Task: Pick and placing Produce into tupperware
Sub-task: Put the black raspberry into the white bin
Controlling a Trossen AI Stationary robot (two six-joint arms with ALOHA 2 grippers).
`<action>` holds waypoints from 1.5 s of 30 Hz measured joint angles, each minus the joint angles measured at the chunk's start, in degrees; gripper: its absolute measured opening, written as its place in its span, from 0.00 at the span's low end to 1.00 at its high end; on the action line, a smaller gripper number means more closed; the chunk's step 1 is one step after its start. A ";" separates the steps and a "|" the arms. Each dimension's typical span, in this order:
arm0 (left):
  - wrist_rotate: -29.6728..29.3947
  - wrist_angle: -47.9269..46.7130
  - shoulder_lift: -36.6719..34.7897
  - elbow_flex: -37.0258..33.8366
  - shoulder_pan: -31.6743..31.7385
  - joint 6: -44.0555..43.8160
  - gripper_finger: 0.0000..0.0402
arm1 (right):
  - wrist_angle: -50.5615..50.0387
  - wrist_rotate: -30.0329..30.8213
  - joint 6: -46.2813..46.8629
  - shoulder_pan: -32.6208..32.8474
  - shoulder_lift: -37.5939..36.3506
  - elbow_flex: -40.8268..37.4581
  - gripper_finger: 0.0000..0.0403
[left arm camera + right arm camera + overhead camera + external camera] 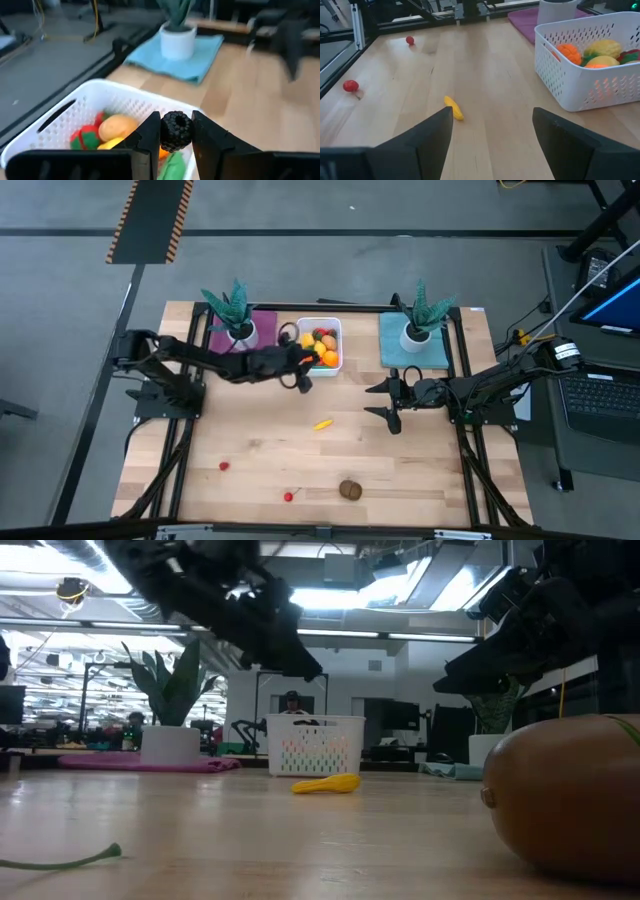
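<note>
Reading no brand, label or lettering anywhere on the things in view. Counting from the left: two teal plants in white pots, one (234, 317) on a purple mat (262, 328), the other (420, 315) on a teal mat (432, 350); one white tupperware (334, 328) between the mats at the far side of the desk (250, 442); four loose pieces of produce lying nearer, namely a small red fruit (223, 465), a red cherry (289, 496), a yellow banana (322, 423) and a brown kiwi (350, 489). Holding several pieces already in the tupperware: orange, yellow, red and green, too packed for an exact count. Reaching in from the left, the left gripper (175, 135) hovering at the near rim of the tupperware, fingers (150, 137) pinching a dark blackberry (176, 131) squarely between the tips, just above the fruit inside. Waiting further right, the right gripper (492, 130) above bare desk near the teal mat, fingers (427, 132) spread wide and pinching nothing, banana lying on the wood well ahead of them, between the two tips in the right wrist view.
</note>
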 joint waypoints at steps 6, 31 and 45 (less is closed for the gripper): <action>2.24 -12.04 2.18 7.27 3.07 1.66 0.20 | -0.70 -0.02 0.21 0.00 0.00 -0.02 0.68; 11.78 -37.75 5.02 19.46 8.95 1.46 0.20 | -1.64 -0.12 0.36 0.00 -0.01 -0.02 0.68; 11.17 -36.40 13.35 19.40 9.54 1.85 0.34 | -2.14 -0.11 0.39 0.00 0.07 -0.04 0.68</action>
